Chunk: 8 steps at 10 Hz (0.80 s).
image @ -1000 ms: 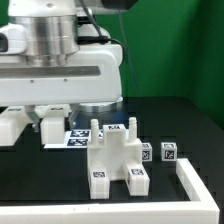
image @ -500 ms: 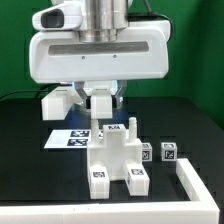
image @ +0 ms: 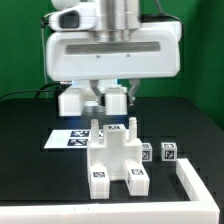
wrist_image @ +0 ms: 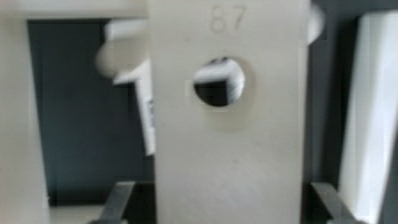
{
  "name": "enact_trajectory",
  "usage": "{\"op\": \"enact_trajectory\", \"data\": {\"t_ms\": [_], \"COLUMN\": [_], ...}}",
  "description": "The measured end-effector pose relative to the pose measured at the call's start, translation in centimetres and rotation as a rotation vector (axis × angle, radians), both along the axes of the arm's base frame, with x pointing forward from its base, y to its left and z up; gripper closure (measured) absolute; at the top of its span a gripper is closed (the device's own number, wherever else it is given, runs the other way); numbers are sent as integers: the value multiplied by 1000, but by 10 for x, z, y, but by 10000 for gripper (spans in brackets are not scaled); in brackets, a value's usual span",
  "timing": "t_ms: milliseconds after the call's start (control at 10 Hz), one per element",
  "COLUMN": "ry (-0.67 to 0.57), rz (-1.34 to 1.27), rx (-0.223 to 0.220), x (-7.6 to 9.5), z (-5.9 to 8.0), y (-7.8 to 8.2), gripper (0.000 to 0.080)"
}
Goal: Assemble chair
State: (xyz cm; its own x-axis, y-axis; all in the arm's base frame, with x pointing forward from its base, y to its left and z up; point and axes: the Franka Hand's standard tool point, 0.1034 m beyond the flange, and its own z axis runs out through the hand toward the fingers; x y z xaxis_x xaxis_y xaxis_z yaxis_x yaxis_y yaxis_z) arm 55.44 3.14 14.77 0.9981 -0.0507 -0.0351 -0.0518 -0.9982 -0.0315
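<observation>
The pincer [image: 93, 103] hangs in the upper middle of the exterior view, its fingers set narrow. In the wrist view they close on a flat white bar [wrist_image: 231, 150] with a round hole [wrist_image: 217, 82] through it. The bar runs straight down between the two dark fingertips and fills most of that picture. In the exterior view the held piece shows as a white block between the grey fingers.

Just below the pincer, in the lower centre of the exterior view, the partly built chair [image: 115, 155] stands on the black table [image: 30, 170]. It is a chunky white block with short posts rising at its top and marker tags on its faces. The fingers are clear of those posts and do not touch them.

To the left of the chair in the frame lies the marker board [image: 70, 138], flat on the table. Two small tagged pieces [image: 170, 152] sit just beside the chair on the right. A low white wall [image: 195, 180] runs along the right and bottom edges.

The step in hand looks like bringing the bar to the chair. The next move probably calls for lining the bar up with the chair and lowering it slowly, keeping it square in the grip so it seats without knocking the chair askew.
</observation>
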Motion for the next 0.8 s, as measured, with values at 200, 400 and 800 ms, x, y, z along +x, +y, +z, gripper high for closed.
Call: {"op": "enact_trajectory", "data": {"t_ms": [200,400,800], "ry": [-9,-16,-20], "rz": [-8,-11,16], "rx": [5,4,-2], "x": [-1,-3,-8], "z": [-6,-9,-19], "y": [17,19,22], "gripper": [515,515,515]}}
